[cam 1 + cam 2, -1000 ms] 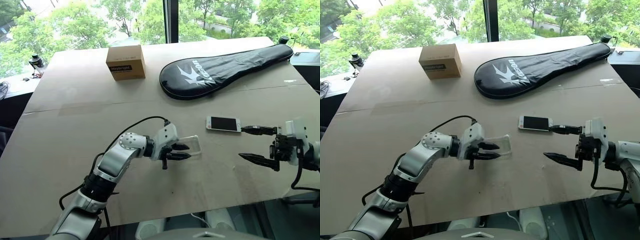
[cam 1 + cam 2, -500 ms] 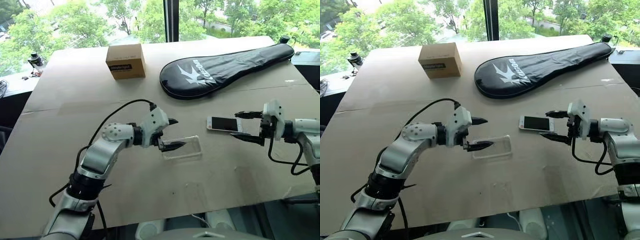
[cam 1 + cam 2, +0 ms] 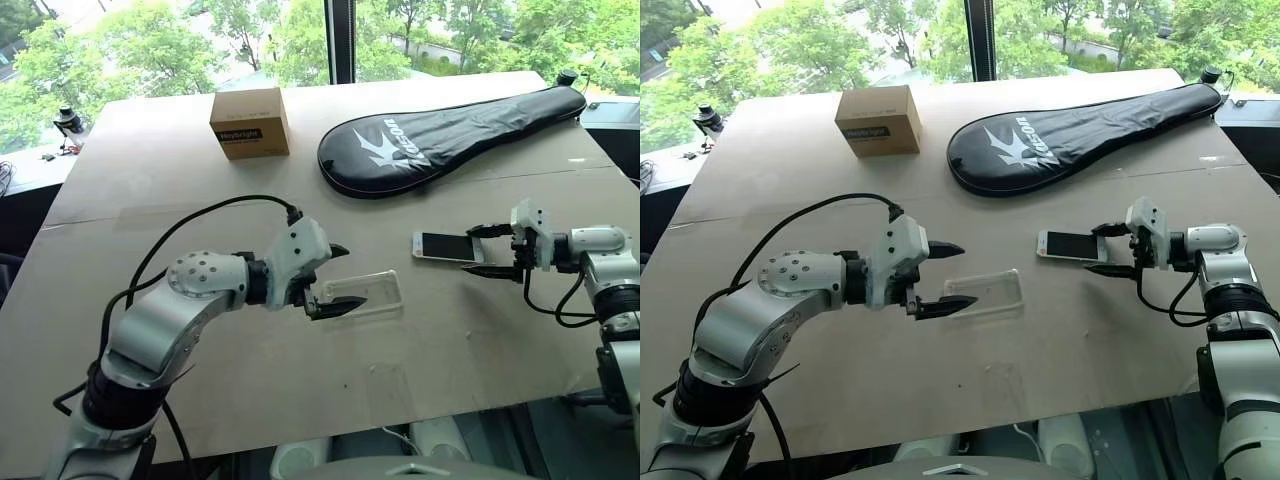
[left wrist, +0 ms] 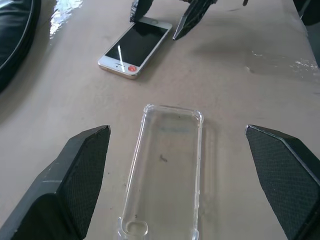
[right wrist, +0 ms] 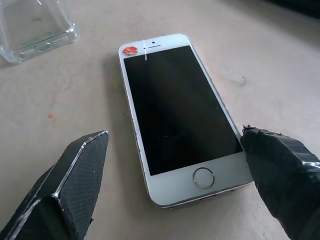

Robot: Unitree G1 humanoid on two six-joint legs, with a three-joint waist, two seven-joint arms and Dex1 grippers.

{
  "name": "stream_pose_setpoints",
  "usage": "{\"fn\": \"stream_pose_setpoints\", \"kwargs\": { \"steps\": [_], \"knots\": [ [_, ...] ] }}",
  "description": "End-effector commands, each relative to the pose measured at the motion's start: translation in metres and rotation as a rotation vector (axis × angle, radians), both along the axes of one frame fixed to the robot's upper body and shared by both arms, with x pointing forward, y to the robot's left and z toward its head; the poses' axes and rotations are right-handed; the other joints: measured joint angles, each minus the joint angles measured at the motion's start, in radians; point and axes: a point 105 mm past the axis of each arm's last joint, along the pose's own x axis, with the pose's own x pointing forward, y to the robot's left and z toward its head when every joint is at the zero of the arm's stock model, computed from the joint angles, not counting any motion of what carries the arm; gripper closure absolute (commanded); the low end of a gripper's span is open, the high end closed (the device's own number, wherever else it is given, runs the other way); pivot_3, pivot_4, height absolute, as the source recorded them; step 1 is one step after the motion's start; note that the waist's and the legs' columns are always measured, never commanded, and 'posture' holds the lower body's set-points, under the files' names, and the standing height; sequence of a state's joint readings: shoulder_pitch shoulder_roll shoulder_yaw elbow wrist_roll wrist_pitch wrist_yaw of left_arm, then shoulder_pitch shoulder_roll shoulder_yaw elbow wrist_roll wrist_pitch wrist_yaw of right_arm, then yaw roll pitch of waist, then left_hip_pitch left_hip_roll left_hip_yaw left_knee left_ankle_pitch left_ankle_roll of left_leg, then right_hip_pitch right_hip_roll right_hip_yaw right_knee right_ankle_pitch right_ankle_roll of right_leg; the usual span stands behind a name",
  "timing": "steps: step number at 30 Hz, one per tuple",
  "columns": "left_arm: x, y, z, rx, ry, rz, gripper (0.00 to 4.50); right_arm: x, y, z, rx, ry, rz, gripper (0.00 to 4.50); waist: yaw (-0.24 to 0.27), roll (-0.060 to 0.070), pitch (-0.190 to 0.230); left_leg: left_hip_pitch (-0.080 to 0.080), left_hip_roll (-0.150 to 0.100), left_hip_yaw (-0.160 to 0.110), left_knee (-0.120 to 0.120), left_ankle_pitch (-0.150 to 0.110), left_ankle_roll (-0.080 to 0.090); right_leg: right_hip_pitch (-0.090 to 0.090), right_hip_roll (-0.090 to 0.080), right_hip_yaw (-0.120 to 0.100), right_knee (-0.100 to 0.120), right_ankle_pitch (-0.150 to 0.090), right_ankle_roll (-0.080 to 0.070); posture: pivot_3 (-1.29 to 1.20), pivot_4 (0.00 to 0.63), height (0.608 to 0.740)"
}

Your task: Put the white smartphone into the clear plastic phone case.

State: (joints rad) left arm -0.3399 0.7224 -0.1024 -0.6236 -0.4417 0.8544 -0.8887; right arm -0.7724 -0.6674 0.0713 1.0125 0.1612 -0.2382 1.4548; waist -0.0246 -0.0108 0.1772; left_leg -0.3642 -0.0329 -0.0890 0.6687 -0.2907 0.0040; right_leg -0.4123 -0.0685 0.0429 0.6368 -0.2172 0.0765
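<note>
The white smartphone (image 3: pixel 447 247) is lying flat and face up on the counter (image 3: pixel 150 260), a slim rounded rectangle with a glossy black screen, a round home button and a small red mark near its earpiece. The clear plastic phone case (image 3: pixel 362 294) is resting near it, apart from it, open side up: a thin see-through shell with rounded corners and a low rim. The right pincer (image 3: pixel 489 250) is reaching in nearly level from the phone's button end, its black textured fingers (image 5: pixel 75 185) spread on either side of that end and gripping nothing. The left pincer (image 3: pixel 338 277) is hovering at the case's near end, bent in at the wrist, fingers (image 4: pixel 75 180) spread wide and empty. The counter is matte brown board.
</note>
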Motion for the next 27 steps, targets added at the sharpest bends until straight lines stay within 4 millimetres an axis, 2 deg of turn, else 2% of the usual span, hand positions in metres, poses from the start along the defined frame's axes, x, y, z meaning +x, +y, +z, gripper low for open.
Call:
{"fn": "stream_pose_setpoints", "kwargs": {
  "steps": [1,7,16,22,27],
  "knots": [
    [-0.004,0.004,0.008,0.011,-0.037,0.008,0.09,0.001,0.001,-0.006,-0.028,0.017,0.008,0.0,-0.006,0.0,0.0,0.0,0.0,0.0,0.0,0.0,0.0,0.0,0.0,0.0,0.0,0.0,0.0,0.0,0.15,0.74],
    [-0.008,0.003,0.003,0.017,-0.038,0.006,0.09,0.004,0.006,-0.013,-0.055,0.031,0.018,0.0,-0.017,0.0,0.0,0.0,0.0,-0.001,0.0,0.0,0.0,0.0,0.0,0.0,0.0,0.0,0.0,0.0,0.15,0.74],
    [-0.008,0.002,0.005,0.016,-0.045,0.004,0.09,-0.008,0.005,-0.029,-0.081,0.056,0.064,0.0,-0.018,0.0,0.0,0.002,0.0,0.0,0.0,0.0,0.0,0.0,0.0,0.001,0.002,0.0,0.0,0.0,0.15,0.74],
    [0.0,0.003,0.011,-0.047,-0.003,0.042,0.09,-0.01,0.005,-0.038,-0.054,0.035,0.032,0.0,-0.017,-0.002,-0.001,0.002,0.0,-0.001,0.0,0.0,0.0,0.0,0.0,0.001,0.003,0.0,0.0,0.0,0.15,0.74],
    [0.008,0.01,0.01,-0.007,-0.02,0.081,0.09,-0.012,0.005,-0.042,-0.06,0.019,0.026,0.0,-0.019,-0.004,-0.002,0.003,0.0,-0.001,0.0,0.0,0.0,0.0,0.0,0.001,0.004,0.0,0.0,0.0,0.15,0.74]
  ]
}}
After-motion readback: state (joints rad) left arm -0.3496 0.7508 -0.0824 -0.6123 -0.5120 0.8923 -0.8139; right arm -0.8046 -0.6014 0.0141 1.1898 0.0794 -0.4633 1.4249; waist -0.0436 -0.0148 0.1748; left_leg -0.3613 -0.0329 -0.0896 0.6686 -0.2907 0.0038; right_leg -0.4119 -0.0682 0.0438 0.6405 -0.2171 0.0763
